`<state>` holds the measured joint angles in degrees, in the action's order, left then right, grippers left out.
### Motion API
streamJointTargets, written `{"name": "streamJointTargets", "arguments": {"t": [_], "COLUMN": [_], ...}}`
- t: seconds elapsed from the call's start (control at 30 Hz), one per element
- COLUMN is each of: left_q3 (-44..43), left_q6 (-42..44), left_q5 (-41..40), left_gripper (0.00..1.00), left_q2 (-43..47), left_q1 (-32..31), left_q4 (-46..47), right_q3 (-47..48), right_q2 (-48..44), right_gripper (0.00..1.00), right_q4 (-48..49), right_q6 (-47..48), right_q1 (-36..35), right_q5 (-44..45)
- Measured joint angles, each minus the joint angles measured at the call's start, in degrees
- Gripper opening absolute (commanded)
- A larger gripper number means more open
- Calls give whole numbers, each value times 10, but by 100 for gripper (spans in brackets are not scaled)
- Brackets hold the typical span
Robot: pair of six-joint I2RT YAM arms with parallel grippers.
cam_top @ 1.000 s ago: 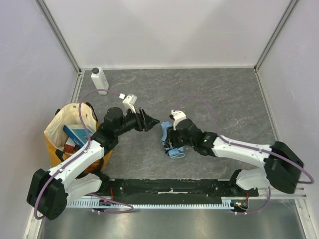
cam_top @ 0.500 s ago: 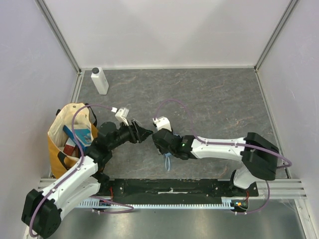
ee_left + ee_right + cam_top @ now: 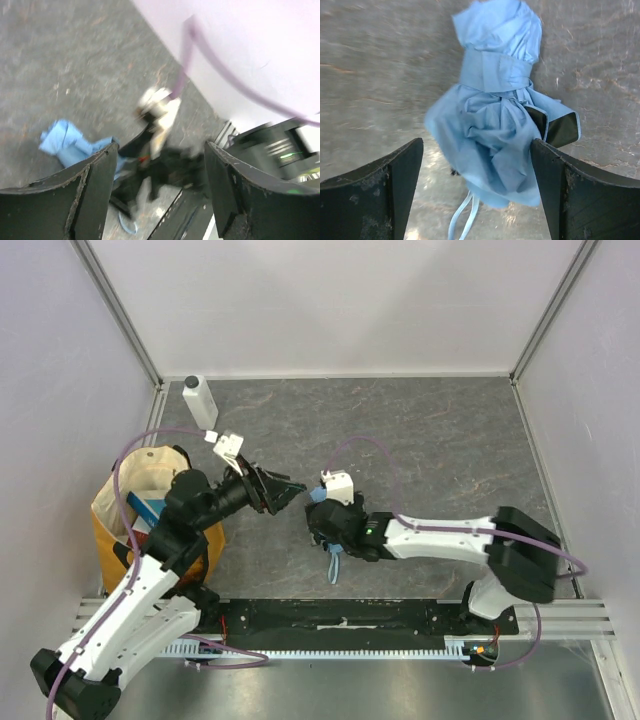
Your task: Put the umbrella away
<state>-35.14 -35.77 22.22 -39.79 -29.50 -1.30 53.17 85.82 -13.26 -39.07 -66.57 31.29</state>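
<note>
**Right end effector has let go; umbrella down on the worktop, not yet in the tote**

Half a second ago the two arms met nose to nose near the middle of the worktop (image 3: 440,440). Since then the left arm (image 3: 150,580) has drawn back and up toward the tote (image 3: 112,478), which stands at the 9 o'clock edge. The right arm (image 3: 450,535) has stayed low over the same patch.

The right end effector (image 3: 476,145) has spread its jaws wide and grips nothing. The left end effector (image 3: 272,491) also stands open and empty, pointing toward 3 o'clock.

This looks like a release rather than a hand-over. Neither arm has the umbrella (image 3: 492,125), so a fresh grasp is needed before it can go into the tote.

The umbrella lies on the worktop just on the 7 o'clock side of centre, a bundle cinched by its band (image 3: 492,70). In the right wrist view it sits between the open fingers, clear of the one at 9 o'clock. Its black patch is close to the one at 3 o'clock; whether they touch I cannot tell. From the left end effector it lies toward 4 o'clock, apart from it, with the tote at its 9 o'clock. The strap loop (image 3: 334,565) trails toward 6 o'clock.
</note>
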Motion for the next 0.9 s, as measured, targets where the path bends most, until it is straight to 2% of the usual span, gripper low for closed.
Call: {"name": "streamJointTargets", "arguments": {"t": [0.17, 0.33, 0.53, 0.6, 0.77, 0.9], "left_q3": [-100, -113, -114, -114, -128, -138], "left_q6": [31, 47, 72, 83, 107, 121], "left_q5": [16, 23, 16, 7, -14, -29], "left_gripper": [81, 81, 81, 81, 81, 81], "left_q2": [2, 9, 4, 2, -5, -7], "left_q1": [0, 0, -6, -10, -20, -25], "left_q4": [-30, -39, -60, -64, -78, -82], "right_q3": [51, 140, 174, 173, 174, 236], "right_q2": [117, 202, 247, 249, 249, 285], "right_gripper": [85, 72, 71, 70, 72, 72], "right_q4": [-35, -92, -132, -129, -68, -52], "right_q6": [-20, -45, -33, -10, 114, 224], "right_q1": [0, -1, 17, 43, 211, 336], "right_q5": [48, 128, 200, 203, 165, 120]}}
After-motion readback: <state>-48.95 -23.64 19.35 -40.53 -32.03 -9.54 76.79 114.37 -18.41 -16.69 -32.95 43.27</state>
